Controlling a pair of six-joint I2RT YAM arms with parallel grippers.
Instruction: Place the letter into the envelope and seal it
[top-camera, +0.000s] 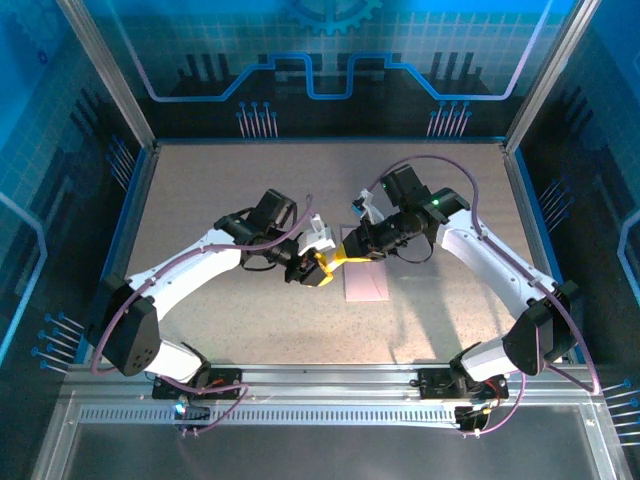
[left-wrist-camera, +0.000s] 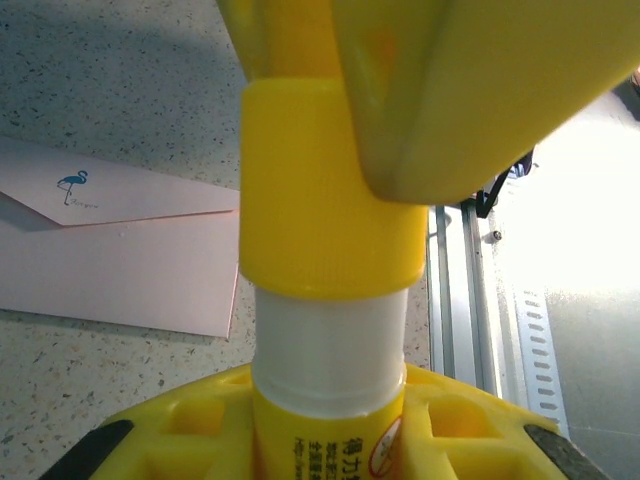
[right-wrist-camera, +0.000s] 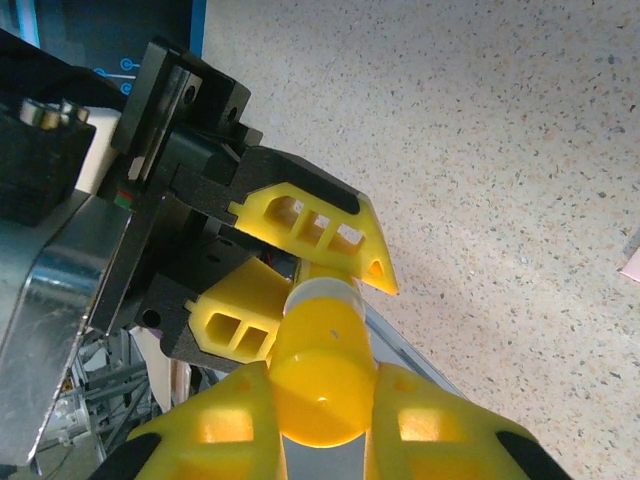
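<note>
Table (top-camera: 220, 190): pink envelope (top-camera: 365, 272) flat at centre, flap folded down. Teal flamingo logo (left-wrist-camera: 72, 183) on flap, text under it unreadable. At envelope's left edge: left gripper (top-camera: 318, 268) clamped on glue stick (left-wrist-camera: 328, 350), Chinese print on label (left-wrist-camera: 335, 452). Right gripper (right-wrist-camera: 318, 425) clamped on its yellow cap (right-wrist-camera: 320, 375).

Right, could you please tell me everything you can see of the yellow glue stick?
The glue stick is a plastic cylinder: yellow cap, white neck, yellow body printed with black characters and a red symbol. It is held above the table near the pink envelope, the left pincer clamping its body and the right pincer its cap. Whether the cap is loose, I cannot tell.
</note>
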